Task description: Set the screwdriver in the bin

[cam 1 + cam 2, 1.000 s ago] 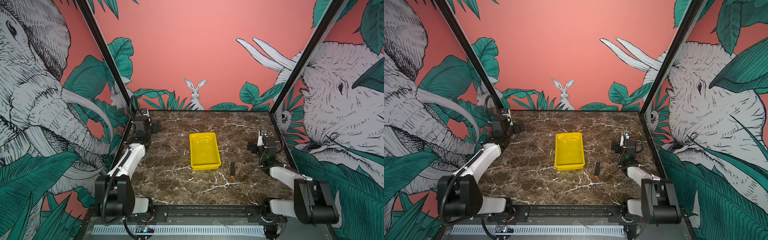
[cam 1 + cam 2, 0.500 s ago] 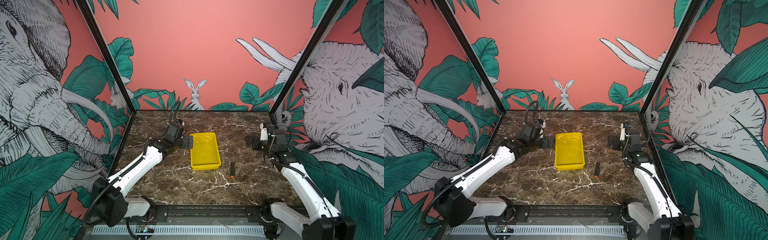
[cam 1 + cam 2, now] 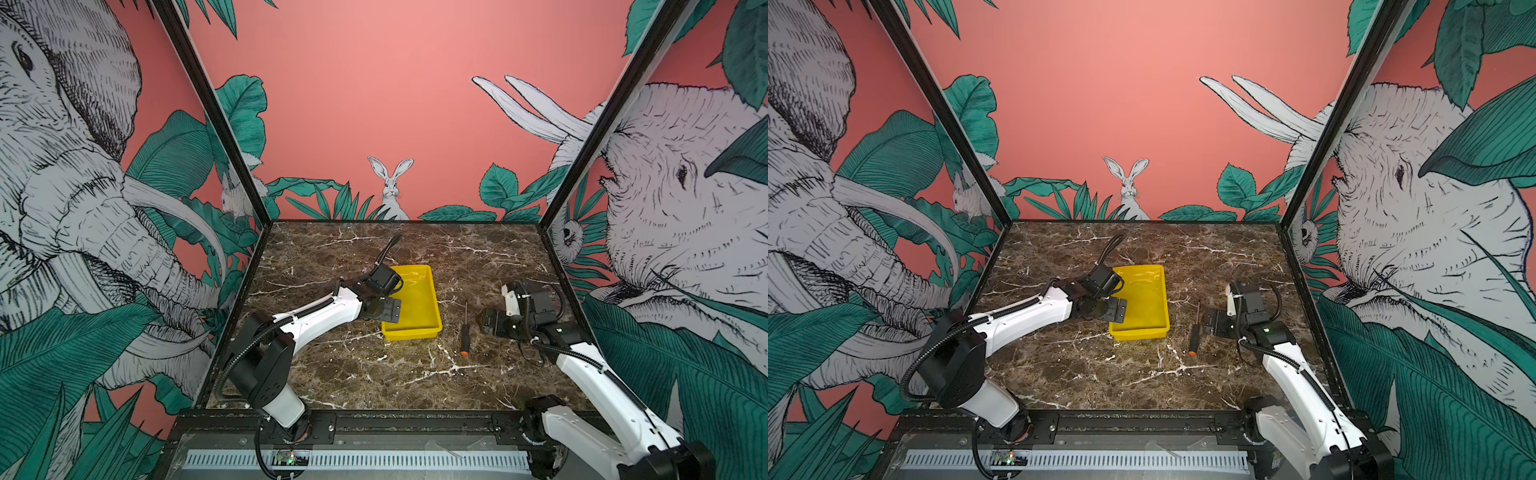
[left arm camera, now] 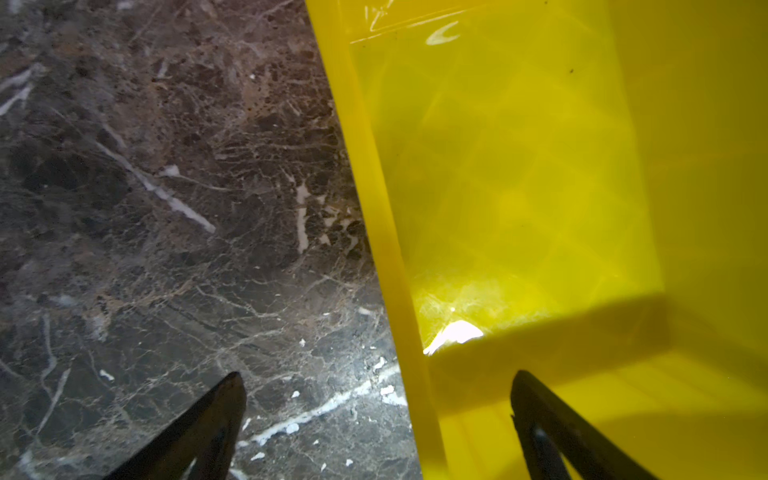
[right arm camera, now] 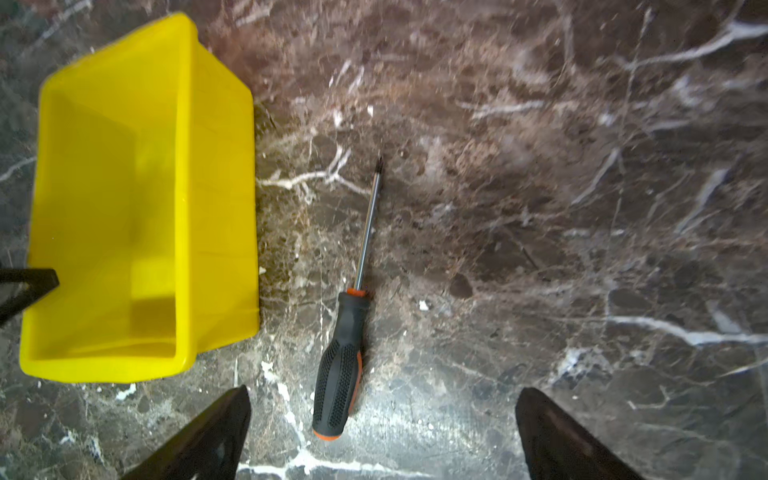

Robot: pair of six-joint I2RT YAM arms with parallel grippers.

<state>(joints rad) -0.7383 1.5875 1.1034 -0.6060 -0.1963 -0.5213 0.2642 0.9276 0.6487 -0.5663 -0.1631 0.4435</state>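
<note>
I see the screwdriver (image 3: pixel 464 332) lying flat on the worktop (image 3: pixel 374 374), just right of the bin (image 3: pixel 430 328) and not touching it. Its long axis runs parallel to the bin's long side: tip toward the back wall, orange butt toward me. My right gripper (image 5: pixel 382 432) is the nearer one, hovering just right of the handle with its jaws spread wide and empty; in the wrist view the handle sits between them. My left gripper (image 4: pixel 376 419) is also apart, straddling the bin's left rim, holding nothing.
</note>
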